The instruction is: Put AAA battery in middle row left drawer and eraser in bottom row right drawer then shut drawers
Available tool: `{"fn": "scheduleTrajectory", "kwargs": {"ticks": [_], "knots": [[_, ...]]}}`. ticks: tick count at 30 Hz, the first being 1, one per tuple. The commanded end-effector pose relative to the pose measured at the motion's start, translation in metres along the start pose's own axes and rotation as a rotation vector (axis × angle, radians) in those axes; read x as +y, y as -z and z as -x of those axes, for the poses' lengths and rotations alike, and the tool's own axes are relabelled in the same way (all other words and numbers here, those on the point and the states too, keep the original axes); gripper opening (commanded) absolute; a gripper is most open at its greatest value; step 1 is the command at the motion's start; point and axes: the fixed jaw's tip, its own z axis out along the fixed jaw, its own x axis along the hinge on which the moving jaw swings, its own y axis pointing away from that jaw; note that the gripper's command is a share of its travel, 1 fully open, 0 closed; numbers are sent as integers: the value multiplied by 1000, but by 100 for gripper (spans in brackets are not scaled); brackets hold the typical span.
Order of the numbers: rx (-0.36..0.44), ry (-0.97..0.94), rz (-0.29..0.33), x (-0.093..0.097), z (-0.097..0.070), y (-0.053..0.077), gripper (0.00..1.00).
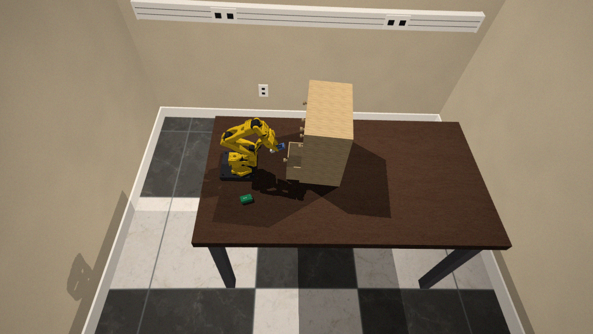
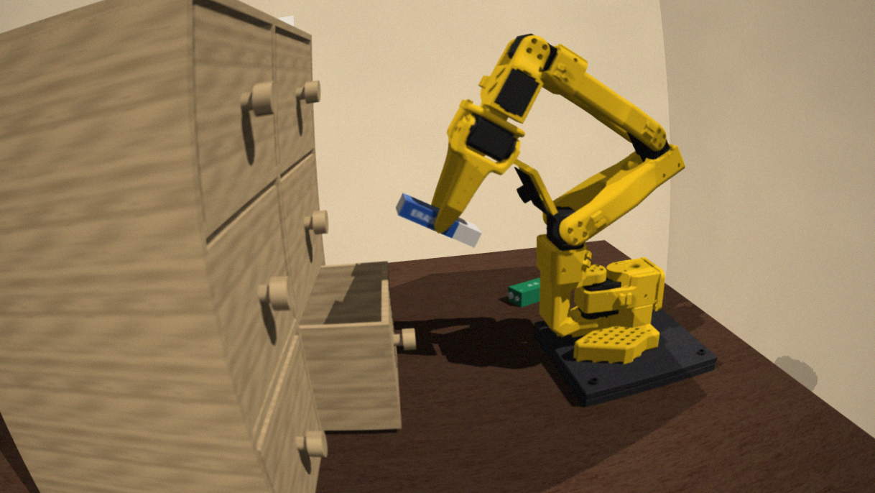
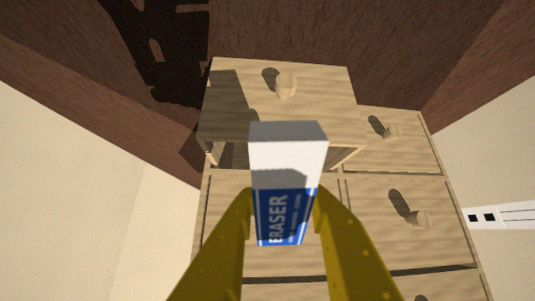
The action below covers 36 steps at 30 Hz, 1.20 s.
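Wrist view shows the yellow two-fingered gripper (image 3: 283, 220) nearly closed on the blue-sleeved white block eraser (image 3: 286, 176), its two fingers pressing the long sides of the printed sleeve while the bare white end sticks out ahead of the tips. Gripping it across the narrow width leaves most of the block free beyond the fingers, which looks meant to let it drop cleanly once the fingers part.

From the exterior camera the eraser (image 2: 437, 220) hangs in the air, tilted, up and to the robot side of the one pulled-out light wooden drawer (image 2: 355, 343). That drawer sits in the bottom row of the pale wood six-drawer chest (image 2: 122, 244), on the side farther from this camera; its round knob points at the arm and its open top is exposed, so a release from above the rim seems the plan. The eraser is not yet over the opening, so the arm probably has to reach forward and lower first. The other five drawers are shut.

Beyond the arm's black base plate (image 2: 697, 361), a small green rectangular block (image 2: 523, 292) lies on the dark brown wooden table (image 2: 673, 440), well apart from the chest; it looks like a bystander item to leave there. No AAA battery can be seen in any view.
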Motion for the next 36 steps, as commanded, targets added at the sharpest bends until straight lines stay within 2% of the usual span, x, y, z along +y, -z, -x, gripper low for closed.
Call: {"fn": "scheduleTrajectory", "kwargs": {"ticks": [1,6,12,36], "knots": [[-4,0,-7,-1,-13,-8,0],[-5,1,-11,-2,-38,-25,0],[-7,3,-16,-4,-63,-53,0],[-7,5,-17,-5,-66,-55,0]]}}
